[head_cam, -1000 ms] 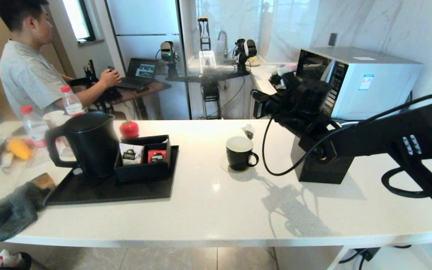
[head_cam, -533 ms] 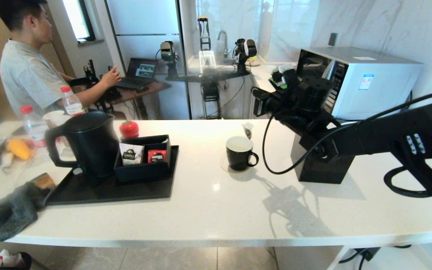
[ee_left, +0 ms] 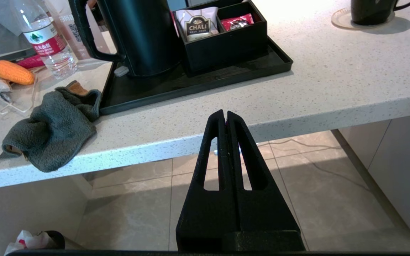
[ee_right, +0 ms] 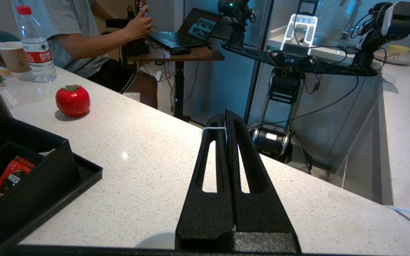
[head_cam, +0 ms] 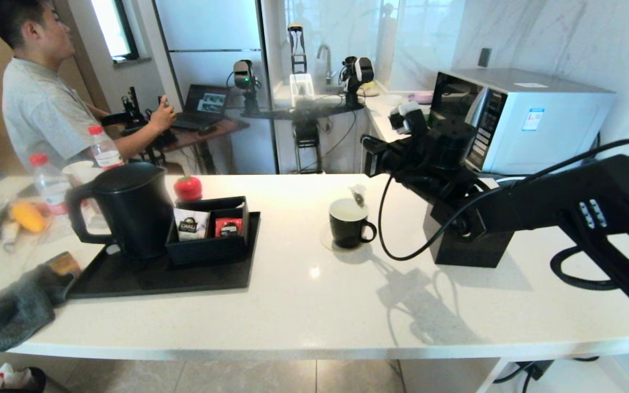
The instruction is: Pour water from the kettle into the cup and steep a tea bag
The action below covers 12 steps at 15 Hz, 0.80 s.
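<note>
The small black cup [head_cam: 349, 222] with a white inside stands on a round coaster mid-counter. The pale tea bag [head_cam: 357, 195] hangs just above its far right rim. My right gripper [head_cam: 368, 152] is above the cup, shut on the tea bag's thin white string [ee_right: 214, 128]. That string loops over one finger in the right wrist view, where the cup's rim [ee_right: 155, 240] peeks out below the gripper [ee_right: 225, 115]. The big black kettle [head_cam: 129, 210] stands on the tray at left. My left gripper [ee_left: 225, 114] is shut and empty, out past the counter's front edge.
A black tray [head_cam: 183, 278] carries an organiser box [head_cam: 211, 226] with white and red sachets. A black tissue box [head_cam: 470, 240] sits right of the cup, below my right arm. A grey cloth [head_cam: 17, 305], a red tomato-shaped object [head_cam: 188, 188], bottles and a microwave [head_cam: 522, 117] ring the area.
My right gripper has shifted a little left, and the tea bag has swung from behind the cup to hang lower over its far rim. The left arm has not moved.
</note>
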{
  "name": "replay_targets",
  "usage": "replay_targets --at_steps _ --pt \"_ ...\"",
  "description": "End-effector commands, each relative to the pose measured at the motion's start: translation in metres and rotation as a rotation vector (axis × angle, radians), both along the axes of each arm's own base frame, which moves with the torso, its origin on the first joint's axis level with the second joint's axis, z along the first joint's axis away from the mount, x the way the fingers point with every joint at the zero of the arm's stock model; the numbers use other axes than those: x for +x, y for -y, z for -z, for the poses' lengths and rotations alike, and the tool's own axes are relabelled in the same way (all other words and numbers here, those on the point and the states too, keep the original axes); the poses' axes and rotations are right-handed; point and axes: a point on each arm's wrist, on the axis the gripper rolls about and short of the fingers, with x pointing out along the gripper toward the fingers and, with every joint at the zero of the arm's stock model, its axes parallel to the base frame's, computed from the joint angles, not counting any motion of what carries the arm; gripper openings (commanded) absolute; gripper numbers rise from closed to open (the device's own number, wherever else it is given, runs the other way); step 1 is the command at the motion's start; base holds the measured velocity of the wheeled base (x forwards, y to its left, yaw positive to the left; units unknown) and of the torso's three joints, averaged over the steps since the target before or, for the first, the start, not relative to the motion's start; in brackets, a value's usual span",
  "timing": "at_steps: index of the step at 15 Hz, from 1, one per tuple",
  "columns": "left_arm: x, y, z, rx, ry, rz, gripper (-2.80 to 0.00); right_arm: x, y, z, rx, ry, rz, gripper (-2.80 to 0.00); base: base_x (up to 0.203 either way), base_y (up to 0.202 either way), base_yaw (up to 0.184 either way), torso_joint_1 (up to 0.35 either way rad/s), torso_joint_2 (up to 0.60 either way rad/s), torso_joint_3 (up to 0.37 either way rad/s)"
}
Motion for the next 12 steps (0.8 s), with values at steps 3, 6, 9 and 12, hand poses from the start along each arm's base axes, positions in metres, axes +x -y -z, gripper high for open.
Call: replay_targets --at_steps 3,6,9,12 --pt "0.000 0.000 0.000 0.001 0.002 0.000 -2.80 0.000 -0.003 0.023 -0.022 -0.042 -0.007 -2.80 0.000 0.000 0.000 0.000 0.00 0.000" --pt "0.000 0.000 0.000 0.001 0.002 0.000 -2.80 -0.006 -0.008 0.045 -0.036 -0.074 -0.023 -2.80 0.000 0.000 0.000 0.000 0.00 0.000" --pt "0.000 0.000 0.000 0.001 0.002 0.000 -2.80 -0.014 -0.016 0.065 -0.042 -0.088 -0.044 -2.80 0.000 0.000 0.000 0.000 0.00 0.000" --pt "0.000 0.000 0.000 0.002 0.002 0.000 -2.80 -0.013 -0.015 0.059 -0.038 -0.079 -0.042 -2.80 0.000 0.000 0.000 0.000 0.00 0.000"
